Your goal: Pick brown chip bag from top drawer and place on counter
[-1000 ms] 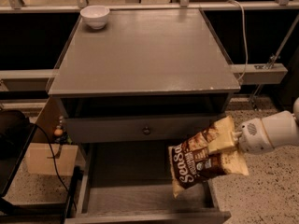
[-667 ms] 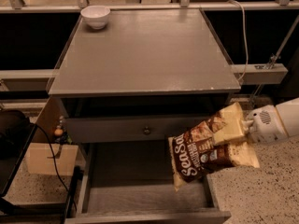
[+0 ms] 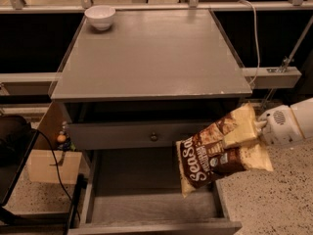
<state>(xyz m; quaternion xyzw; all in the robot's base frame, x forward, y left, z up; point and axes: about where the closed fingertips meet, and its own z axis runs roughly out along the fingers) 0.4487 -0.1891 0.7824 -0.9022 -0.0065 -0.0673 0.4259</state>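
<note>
The brown chip bag (image 3: pixel 215 155) hangs tilted in the air over the right side of the open top drawer (image 3: pixel 146 207), clear of its floor. My gripper (image 3: pixel 243 133) comes in from the right on a white arm and is shut on the bag's upper right end. The bag's top corner sits just under the front right edge of the counter (image 3: pixel 151 58), which spreads out grey and flat above.
A white bowl (image 3: pixel 100 16) stands at the counter's back left corner. A drawer front with a small round knob (image 3: pixel 153 136) sits between counter and open drawer. A cardboard box (image 3: pixel 49 165) and a black cable are on the floor at left.
The bag and my gripper have risen a little above the drawer, toward the counter's front right corner. The grip on the bag is unchanged.
</note>
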